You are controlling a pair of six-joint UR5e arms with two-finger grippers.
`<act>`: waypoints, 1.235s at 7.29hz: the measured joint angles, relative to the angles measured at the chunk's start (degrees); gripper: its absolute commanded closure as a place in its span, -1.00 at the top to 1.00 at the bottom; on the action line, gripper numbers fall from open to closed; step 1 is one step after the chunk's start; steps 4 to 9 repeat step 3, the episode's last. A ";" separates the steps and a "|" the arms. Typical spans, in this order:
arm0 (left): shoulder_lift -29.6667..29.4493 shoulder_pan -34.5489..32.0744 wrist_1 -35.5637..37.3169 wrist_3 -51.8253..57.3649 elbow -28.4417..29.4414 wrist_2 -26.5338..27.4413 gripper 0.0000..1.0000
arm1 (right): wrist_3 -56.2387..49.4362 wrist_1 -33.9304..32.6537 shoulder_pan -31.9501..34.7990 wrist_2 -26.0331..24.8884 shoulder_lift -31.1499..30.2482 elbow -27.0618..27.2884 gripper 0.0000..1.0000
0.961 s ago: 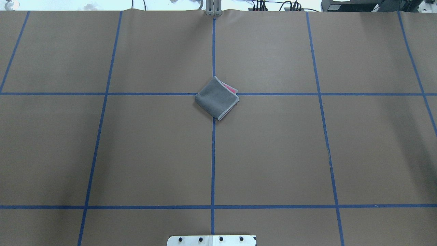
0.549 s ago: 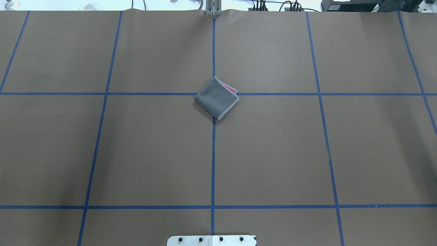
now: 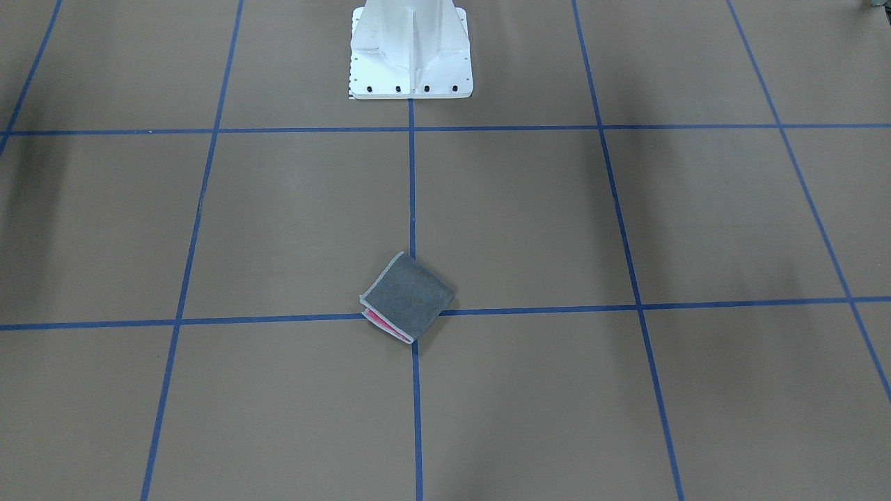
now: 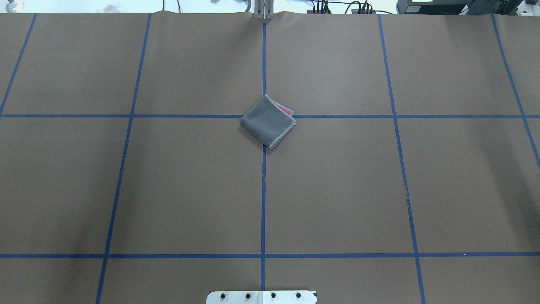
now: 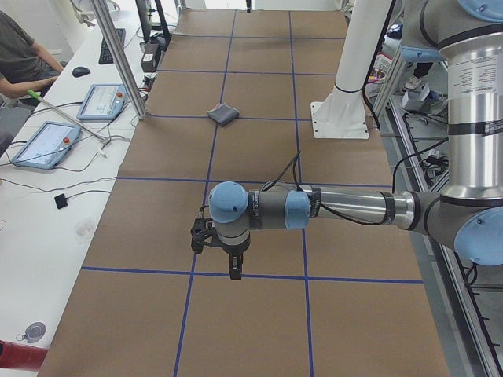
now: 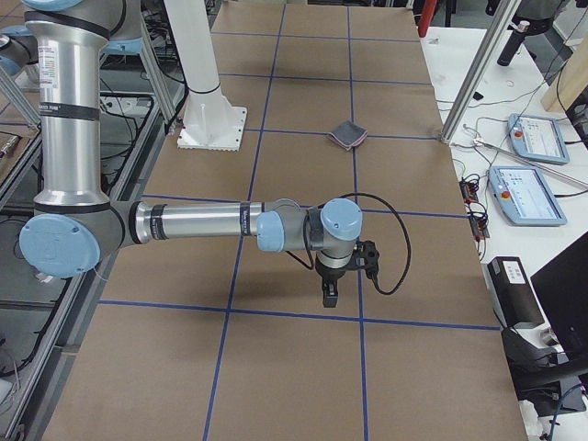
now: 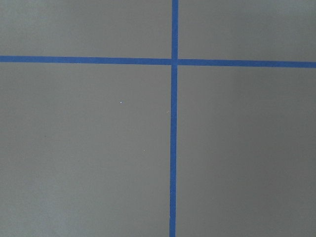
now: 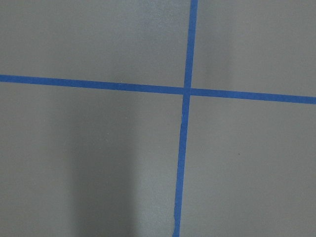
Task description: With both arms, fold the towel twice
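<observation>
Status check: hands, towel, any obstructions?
Left hand, right hand: over brown paper off to the sides, open or shut unclear. Small terry towel, dark grey up, pink peeking at one edge: folded, on blue tape crossing. Nothing in the way.

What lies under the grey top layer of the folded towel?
A pink strip shows along one edge of the towel. The grey layer covers the rest inside, and the towel hides where the blue tape lines cross.
</observation>
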 measured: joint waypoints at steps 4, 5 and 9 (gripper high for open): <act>0.10 0.02 -0.03 0.02 0.22 -0.02 1.00 | 0.05 0.01 -0.01 0.06 -0.21 0.24 1.00; 0.10 0.02 -0.03 0.02 0.22 -0.02 1.00 | 0.05 0.01 -0.01 0.06 -0.21 0.24 1.00; 0.10 0.02 -0.03 0.02 0.22 -0.02 1.00 | 0.05 0.01 -0.01 0.06 -0.21 0.24 1.00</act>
